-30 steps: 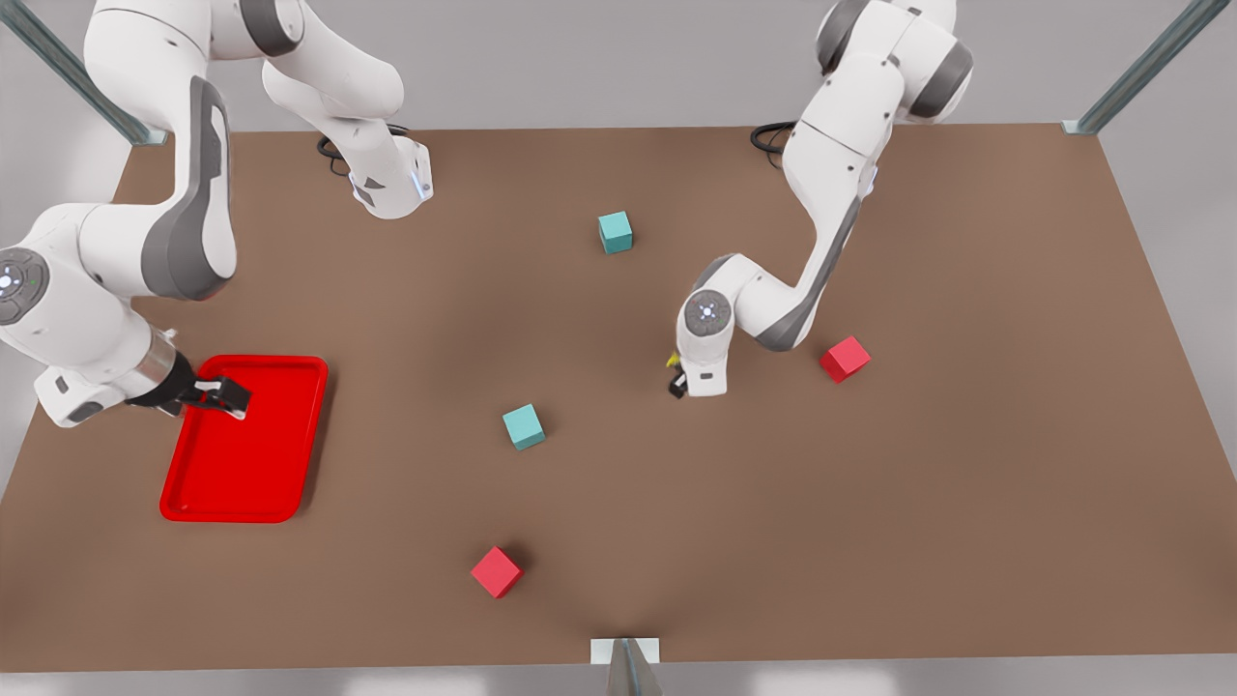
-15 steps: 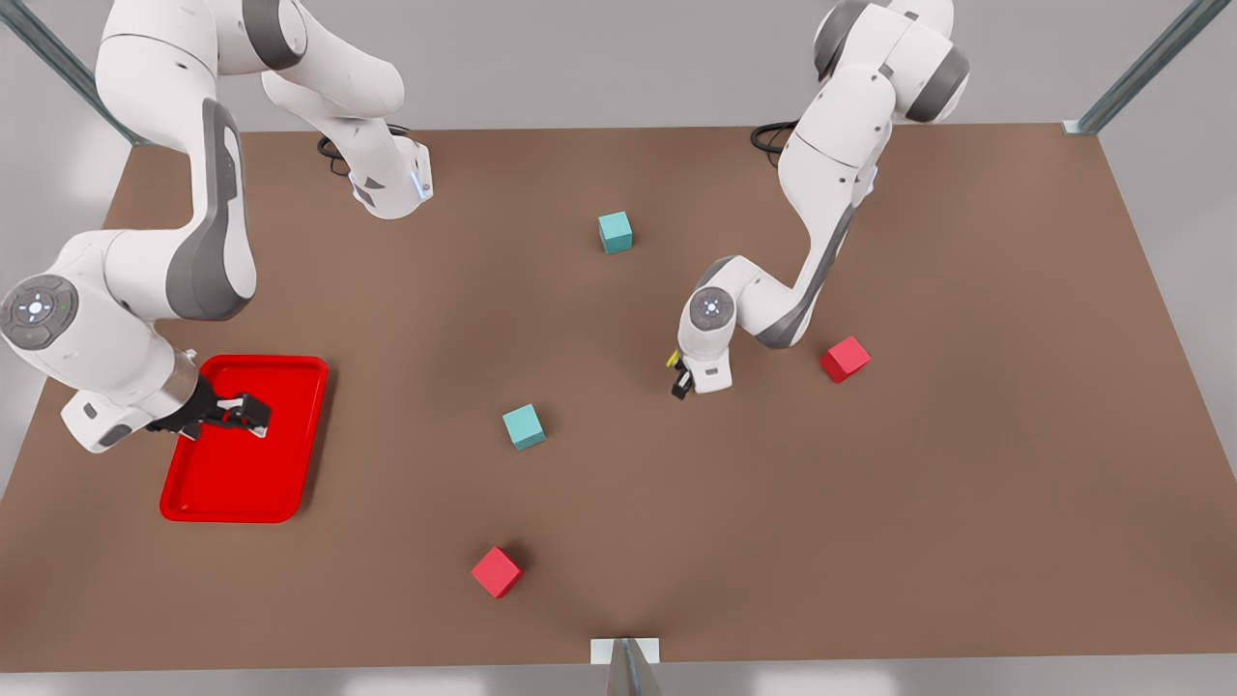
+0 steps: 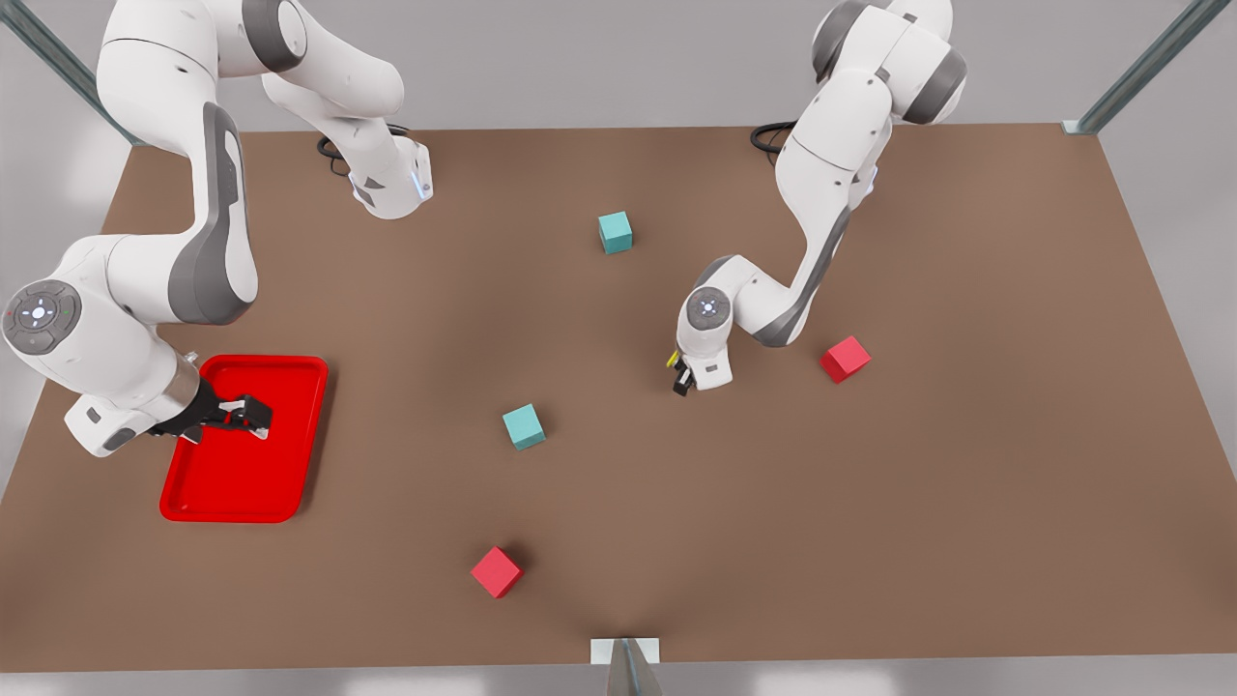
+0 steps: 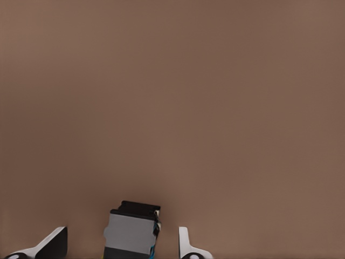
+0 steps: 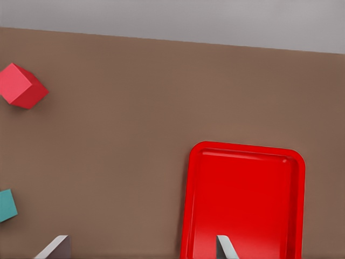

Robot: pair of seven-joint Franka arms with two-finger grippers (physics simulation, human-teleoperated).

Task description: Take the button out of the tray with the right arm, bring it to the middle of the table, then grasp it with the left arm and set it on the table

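The button (image 4: 132, 232), a dark boxy base seen from the left wrist camera, rests on the brown table (image 3: 618, 483) near its middle. Its yellow cap (image 3: 672, 360) peeks out beside the wrist of the arm on the front view's right. My left gripper (image 3: 683, 379) stands over it, open, with a gap between each fingertip (image 4: 185, 245) and the base. The red tray (image 3: 232, 474) lies at the front view's left. My right gripper (image 3: 253, 418) hovers above the tray, open, with nothing between its fingers (image 5: 223, 245).
Two teal cubes (image 3: 523, 426) (image 3: 615, 232) and two red cubes (image 3: 497, 571) (image 3: 845, 359) are scattered on the table. One red cube sits close to the left arm's elbow. Metal frame posts stand at the table's corners and front edge (image 3: 626, 662).
The right gripper shifted a little toward the front view's right over the tray, then stayed. The left wrist rose slightly while the button's yellow cap stayed where it was.
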